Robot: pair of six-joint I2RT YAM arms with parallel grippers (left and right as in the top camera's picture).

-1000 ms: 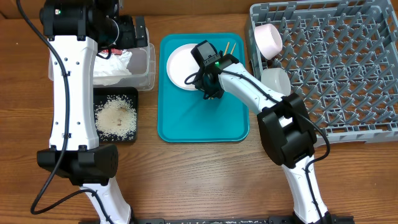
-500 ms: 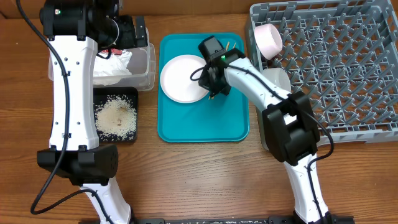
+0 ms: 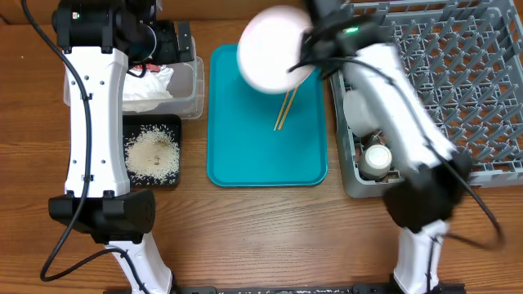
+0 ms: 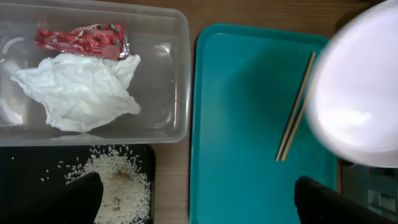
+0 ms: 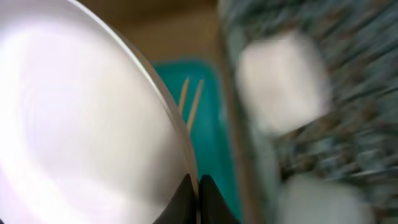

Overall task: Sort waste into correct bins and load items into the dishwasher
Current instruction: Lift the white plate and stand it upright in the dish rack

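From above, the right arm looks blurred. It holds the round plate (image 3: 274, 49) in the air over the far end of the teal tray (image 3: 245, 147), just beside the grey dish rack (image 3: 474, 82). The chopsticks (image 3: 286, 109) lie alone on the tray, under the plate. In the near left corner of the rack stand a white bowl (image 3: 359, 106) and a small white cup (image 3: 377, 158). On the left, the clear tub (image 3: 192, 90) contains the white napkin (image 3: 147, 86), and the black tray (image 3: 173, 122) in front of it carries the rice (image 3: 151, 155). From here I cannot tell how the fingers of either arm stand.

The left wrist view answers this for the left gripper (image 4: 198, 186). Its dark fingers (image 4: 74, 199) are spread wide, one at each lower corner, and hold nothing. This view also shows the red wrapper (image 4: 84, 38) in the tub behind the napkin, which the arm mostly covers from above.

The right wrist view is much blurred. The right gripper (image 5: 198, 190) is closed tight on the rim of the plate, which fills the left half. The chopsticks and tray show behind it, and the rack is only a grey smear.
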